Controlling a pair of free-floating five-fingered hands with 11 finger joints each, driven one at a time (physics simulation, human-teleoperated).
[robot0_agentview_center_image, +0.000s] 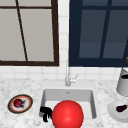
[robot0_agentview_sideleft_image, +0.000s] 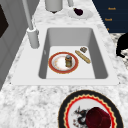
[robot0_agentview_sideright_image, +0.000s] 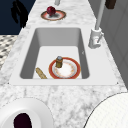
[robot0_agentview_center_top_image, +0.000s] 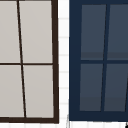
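- A black robot hand hangs at the front left corner of the sink, its fingers curled downward and holding nothing; going by its place at the left of the front view, it is the left one.
- Just to its right, a big red ball sits in front of the sink and hides part of the basin from the front. I cannot tell whether the hand touches it.
- From the left side the same hand shows as a dark shape past the sink's front rim, over the edge of the worktop; from the right side it hangs off the far front corner.
- Down in the basin lies a red-rimmed plate with a small jar standing upright on it (the jar is towards the plate's front edge).
- Beside the plate lies a long bread stick, with a small brownish lump near its far end.
- On the worktop left of the sink sits a patterned plate bearing a dark red fruit.
- On the right, a white plate carries a dark purple item, with a grey pot behind it.
- The tap stands at the back of the sink.
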